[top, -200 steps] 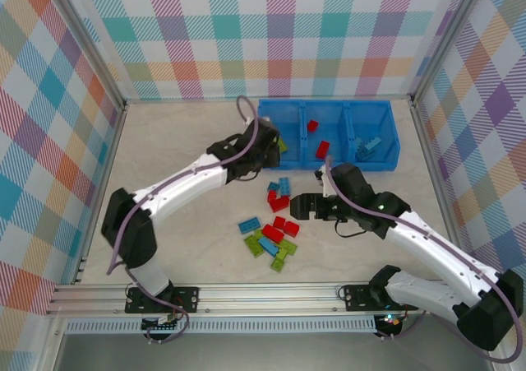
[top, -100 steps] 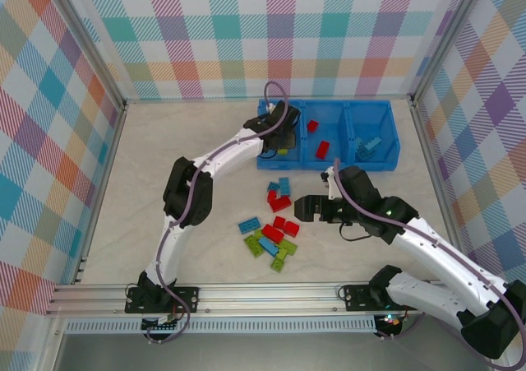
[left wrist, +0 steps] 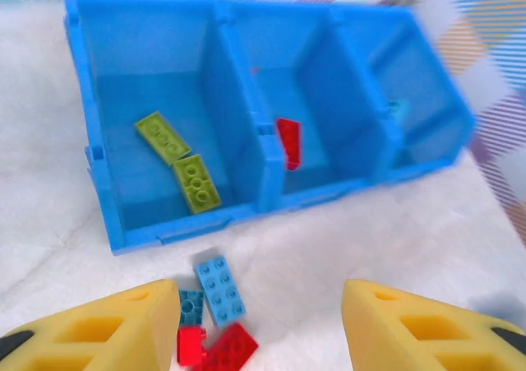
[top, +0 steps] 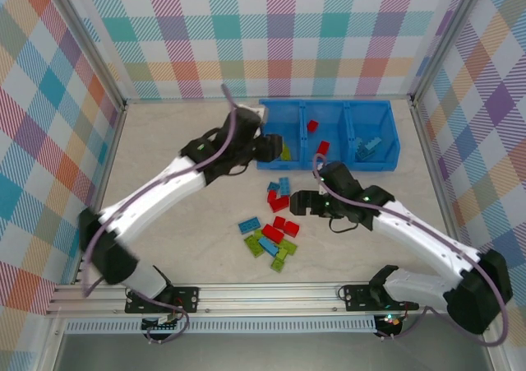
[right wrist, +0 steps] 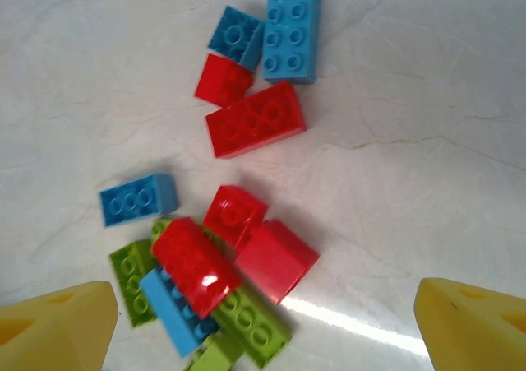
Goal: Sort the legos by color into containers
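Left arm stretches diagonally toward upper centre. Left gripper (top: 275, 147) is at the bin's (top: 329, 103) left compartment, fingers apart, holding nothing. Right arm bends leftward. Right gripper (top: 297, 204) is spread wide and empty over the loose legos (top: 274, 233) at centre. Two green legos (left wrist: 196, 183) lie in the left compartment.

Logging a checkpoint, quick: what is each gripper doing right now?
Left gripper: open, empty.
Right gripper: open, empty, above the loose legos.
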